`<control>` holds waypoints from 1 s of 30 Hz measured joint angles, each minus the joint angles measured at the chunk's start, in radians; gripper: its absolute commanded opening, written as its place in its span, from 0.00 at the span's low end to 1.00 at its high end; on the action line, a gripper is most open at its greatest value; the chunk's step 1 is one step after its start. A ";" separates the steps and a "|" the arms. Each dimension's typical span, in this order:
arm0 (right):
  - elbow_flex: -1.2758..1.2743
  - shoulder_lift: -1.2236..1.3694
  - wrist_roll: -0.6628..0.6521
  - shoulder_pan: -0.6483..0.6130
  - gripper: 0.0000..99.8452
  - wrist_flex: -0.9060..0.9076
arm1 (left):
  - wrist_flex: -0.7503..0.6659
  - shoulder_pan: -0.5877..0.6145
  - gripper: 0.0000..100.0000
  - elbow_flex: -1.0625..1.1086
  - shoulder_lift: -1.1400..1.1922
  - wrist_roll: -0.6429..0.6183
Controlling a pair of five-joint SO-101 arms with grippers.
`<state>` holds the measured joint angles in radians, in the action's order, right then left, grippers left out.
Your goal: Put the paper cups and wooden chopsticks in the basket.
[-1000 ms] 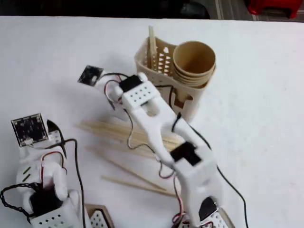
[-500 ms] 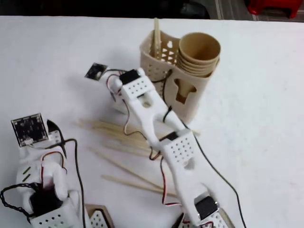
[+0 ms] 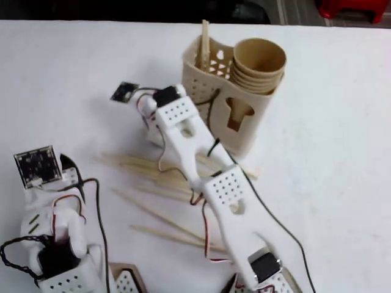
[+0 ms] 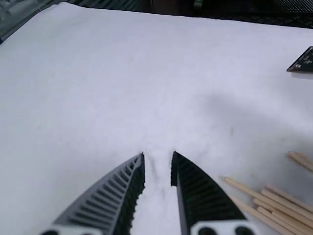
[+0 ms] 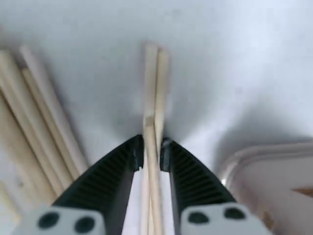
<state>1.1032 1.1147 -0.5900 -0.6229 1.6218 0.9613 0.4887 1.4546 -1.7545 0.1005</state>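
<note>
A cream perforated basket [image 3: 244, 131] stands at the back of the table, holding stacked paper cups [image 3: 259, 61] and two upright wooden chopsticks [image 3: 204, 39]. Several loose chopsticks [image 3: 159, 183] lie on the white table in front of it. My right arm [image 3: 183, 131] stretches over them, close to the basket's left side. My right gripper [image 5: 151, 142] is shut on three chopsticks [image 5: 152, 88] that touch the table, with more chopsticks [image 5: 39, 122] beside them. My left gripper [image 4: 158, 156] sits low at the front left, jaws nearly together with nothing between them.
The basket's rim [image 5: 274, 166] lies close beside my right gripper. A few chopstick ends [image 4: 274, 200] lie off to one side of my left gripper. The left arm's base and cables [image 3: 55, 238] take up the front left corner. Open white table lies right of the basket.
My right arm has stretched out and dropped lower over the chopsticks. The basket has shifted slightly to the right and away. The left arm has not moved.
</note>
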 measured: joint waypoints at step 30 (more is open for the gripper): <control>-0.400 -0.551 0.048 -0.095 0.02 0.092 | 0.000 0.000 0.11 0.000 0.000 0.000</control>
<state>0.7027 0.5639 -0.5424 -0.7181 1.7139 0.9613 0.4887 1.4546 -1.7545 0.1005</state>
